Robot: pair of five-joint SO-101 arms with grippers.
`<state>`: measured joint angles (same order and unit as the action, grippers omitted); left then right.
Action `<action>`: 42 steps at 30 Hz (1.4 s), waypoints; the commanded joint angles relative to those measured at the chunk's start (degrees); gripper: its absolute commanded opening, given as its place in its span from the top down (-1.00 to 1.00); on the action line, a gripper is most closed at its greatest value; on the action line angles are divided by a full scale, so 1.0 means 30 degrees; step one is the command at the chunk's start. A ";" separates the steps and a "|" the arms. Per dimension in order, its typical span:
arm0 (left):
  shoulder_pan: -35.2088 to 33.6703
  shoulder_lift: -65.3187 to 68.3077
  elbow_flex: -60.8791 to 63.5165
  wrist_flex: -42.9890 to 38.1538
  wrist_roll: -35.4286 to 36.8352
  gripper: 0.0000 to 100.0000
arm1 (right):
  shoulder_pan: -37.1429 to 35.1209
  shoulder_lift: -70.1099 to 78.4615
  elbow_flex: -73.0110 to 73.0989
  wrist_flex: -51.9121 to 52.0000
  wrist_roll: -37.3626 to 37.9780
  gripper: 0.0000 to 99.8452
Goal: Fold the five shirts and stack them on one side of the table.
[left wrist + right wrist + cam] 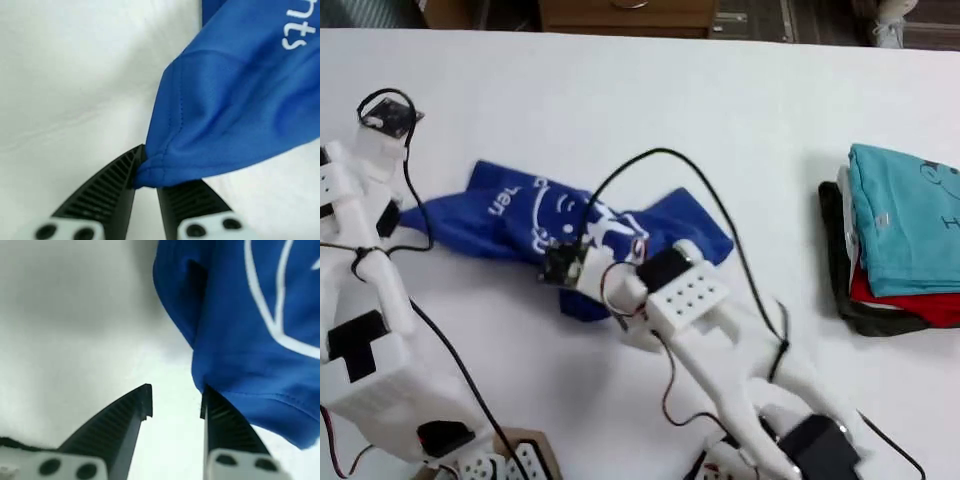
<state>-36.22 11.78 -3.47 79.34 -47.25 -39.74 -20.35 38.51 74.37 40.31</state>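
- Pinching a stitched corner of the blue shirt [235,100], the left pincer [150,172] has its ribbed black fingers [107,192] clamped on the cloth. The fabric bunches right at the tips and fans out beyond them.
- Ahead of the left pincer the blue shirt runs off crumpled and unfolded, with white lettering on it, toward the right pincer [176,390].
- The right pincer holds its jaws parted and pointed down at the table [65,330], and white tabletop fills the gap between them.
- A rounded fold of the blue shirt lies just beside one finger of the right pincer, on its outer side. From here I cannot tell whether the cloth actually rests on that finger.
- Seen from above, the blue shirt lies as a rumpled band between the two pincers. A black cable [660,155] arches over the end nearest the right pincer.
- The stack of folded shirts [900,240] sits well apart from the right pincer, on the side away from the left pincer, near the table's edge.
- In the stack a teal shirt [905,200] is on top, a red shirt [910,305] is under it, and a dark shirt [835,250] is lowest.
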 commanded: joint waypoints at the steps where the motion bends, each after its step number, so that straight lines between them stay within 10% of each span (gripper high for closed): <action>1: 0.0029 -0.1084 -0.0103 -0.0205 -0.0117 0.96 | 0.0073 -0.2623 0.0059 -0.0044 -0.0234 0.66; 9: 0.0059 -0.1143 -0.0220 -0.0205 -0.0117 0.96 | -0.3179 -0.3619 0.1289 0.1802 -0.0176 0.66; 23: 0.0029 -0.1231 -0.0249 -0.0176 0.0029 0.96 | -0.3502 0.1392 0.3048 -0.6960 -0.1524 0.66; 42: -0.0059 -0.1201 -0.0220 -0.0176 0.0000 0.96 | 0.5553 1.1473 -1.2542 -0.2799 0.1846 0.66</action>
<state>-36.31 11.78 -3.47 79.34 -47.25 -24.00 12.70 7.21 61.89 45.67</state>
